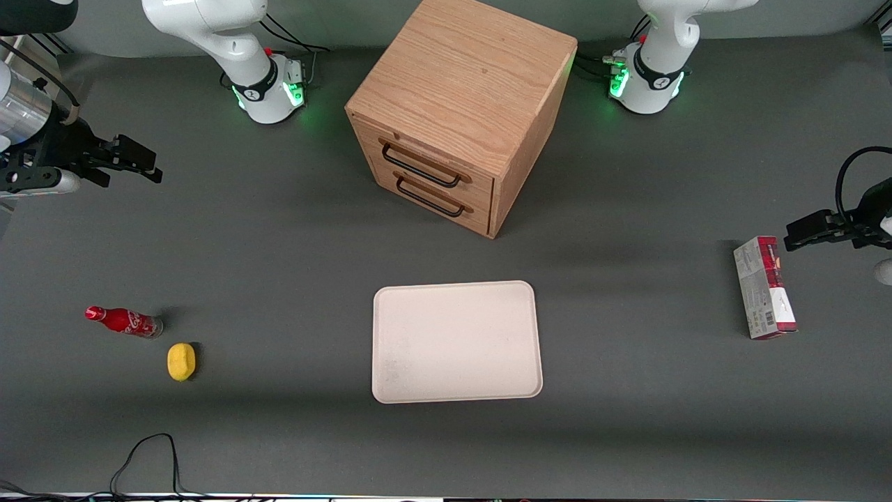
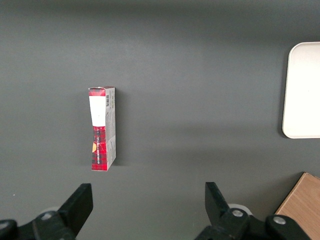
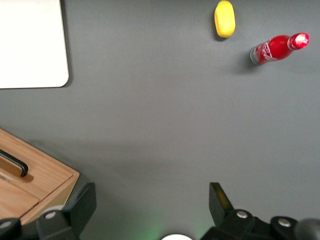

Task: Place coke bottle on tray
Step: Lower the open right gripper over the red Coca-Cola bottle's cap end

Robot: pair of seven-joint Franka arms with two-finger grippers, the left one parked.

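The coke bottle (image 1: 124, 321) is small, slim and red with white script. It lies on its side on the grey table toward the working arm's end, and shows in the right wrist view (image 3: 278, 48) too. The cream tray (image 1: 456, 341) lies flat in front of the wooden drawer cabinet, nearer the front camera; a corner of it shows in the right wrist view (image 3: 31, 44). My gripper (image 1: 132, 162) hangs high above the table, farther from the front camera than the bottle. It is open and empty (image 3: 150, 202).
A yellow lemon (image 1: 181, 362) lies beside the bottle, slightly nearer the front camera. The wooden drawer cabinet (image 1: 460, 111) stands mid-table. A red-and-grey carton (image 1: 764, 287) lies toward the parked arm's end. A black cable (image 1: 146, 457) loops at the table's front edge.
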